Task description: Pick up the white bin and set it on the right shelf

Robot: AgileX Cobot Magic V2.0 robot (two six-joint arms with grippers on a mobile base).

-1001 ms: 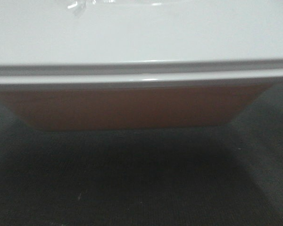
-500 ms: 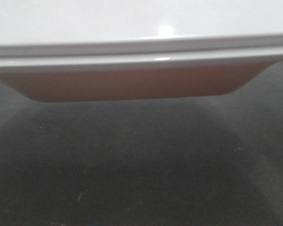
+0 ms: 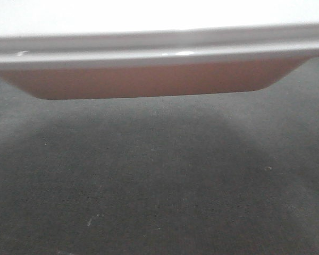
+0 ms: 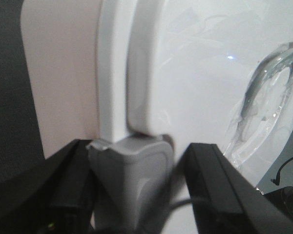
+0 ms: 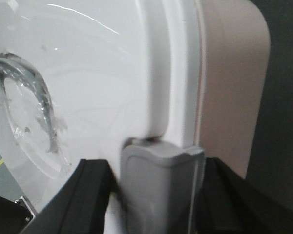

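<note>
The white bin [image 3: 149,79] fills the top of the front view, its pinkish body hanging above the dark floor under the pale lid rim. In the left wrist view my left gripper [image 4: 136,156] is shut on the bin's grey end clasp [image 4: 132,185], one black finger on each side of it. The glossy lid [image 4: 195,73] lies to the right and the pinkish wall [image 4: 58,73] to the left. My right gripper [image 5: 156,168] holds the opposite grey clasp [image 5: 158,190] in the same way, below the lid [image 5: 97,73]. The right shelf is out of view.
Dark grey carpet-like floor [image 3: 159,186] spreads under the bin, shadowed beneath it. A clear curved handle wrapped in plastic film [image 4: 263,92] [image 5: 29,107] sits on the lid. A thin black cable [image 4: 285,168] shows at the right edge of the left wrist view.
In the front view the bin has moved upward in the frame across both steps. Less of its lid and more of the floor shows beneath it.
</note>
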